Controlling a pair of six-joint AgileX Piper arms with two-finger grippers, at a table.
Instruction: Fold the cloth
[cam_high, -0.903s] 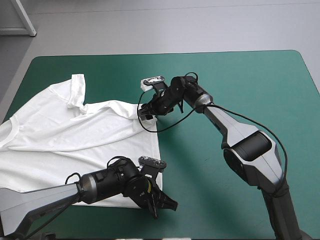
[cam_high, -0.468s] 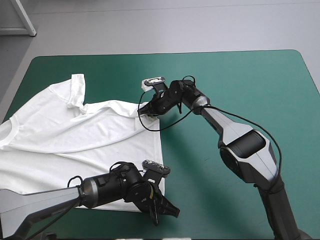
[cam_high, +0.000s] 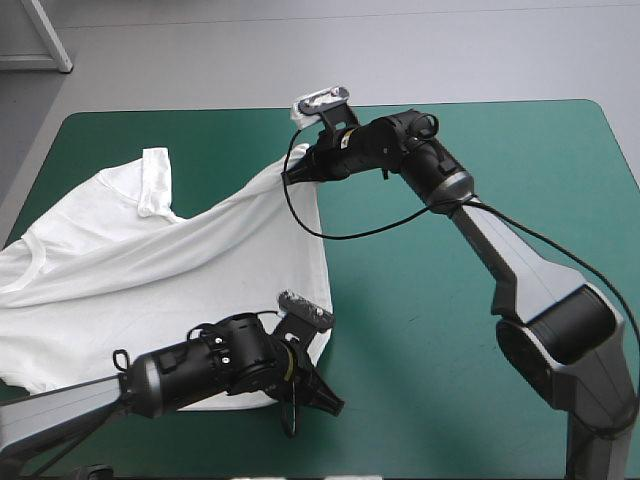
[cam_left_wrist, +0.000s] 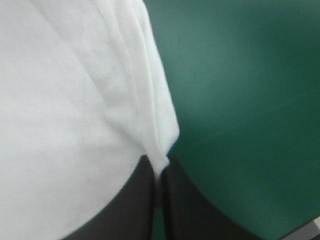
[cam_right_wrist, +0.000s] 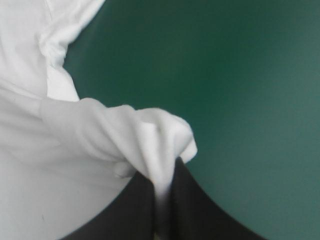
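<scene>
The T-shirt (cam_high: 150, 270) lay spread over the left half of the teal-green surface (cam_high: 400, 330). The left tool (cam_high: 328, 400) pinched its near right corner. The right tool (cam_high: 295, 176) pinched its far right corner, fabric bunched between the black fingers.

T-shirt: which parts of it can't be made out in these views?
High view: the T-shirt runs off the picture's left edge, and the left arm covers its near hem.
Left wrist view: the corner pinched in the left gripper and a broad stretch of cloth beside it show; the rest is cut off.
Right wrist view: the cloth bunched in the right gripper is blurred; which part it is cannot be told.
</scene>
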